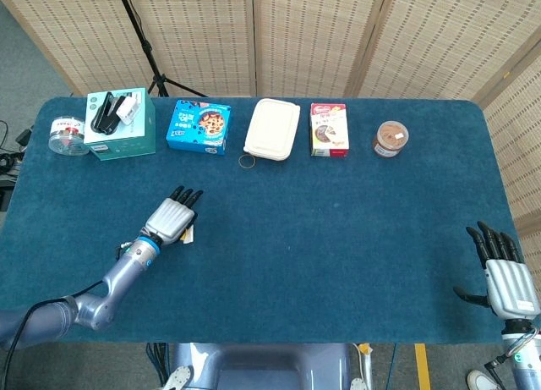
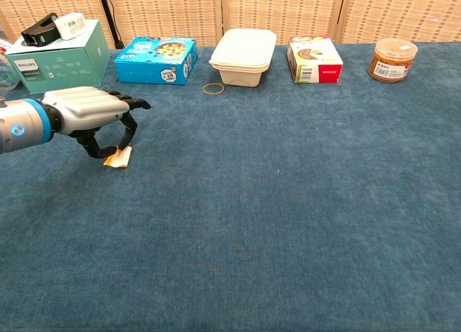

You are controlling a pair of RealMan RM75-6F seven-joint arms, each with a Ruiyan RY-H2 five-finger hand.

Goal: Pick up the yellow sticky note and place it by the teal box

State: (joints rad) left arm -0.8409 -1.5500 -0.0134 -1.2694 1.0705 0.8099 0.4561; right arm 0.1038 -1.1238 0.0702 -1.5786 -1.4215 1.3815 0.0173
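Note:
The yellow sticky note (image 2: 118, 158) is bent up at one edge, pinched between the thumb and a finger of my left hand (image 2: 88, 114) just over the blue cloth. In the head view only a sliver of the note (image 1: 191, 234) shows under the left hand (image 1: 172, 218). The teal box (image 2: 57, 56) stands at the back left with a black device and a white item on top; it also shows in the head view, teal box (image 1: 121, 124). My right hand (image 1: 505, 274) hovers at the front right table edge, fingers spread, holding nothing.
Along the back edge stand a blue cookie box (image 2: 157, 59), a white lidded container (image 2: 245, 55), a red-and-white carton (image 2: 314, 59) and a brown jar (image 2: 392, 58). A rubber band (image 2: 213, 88) lies before the container. A clear tub (image 1: 68, 135) sits left of the teal box.

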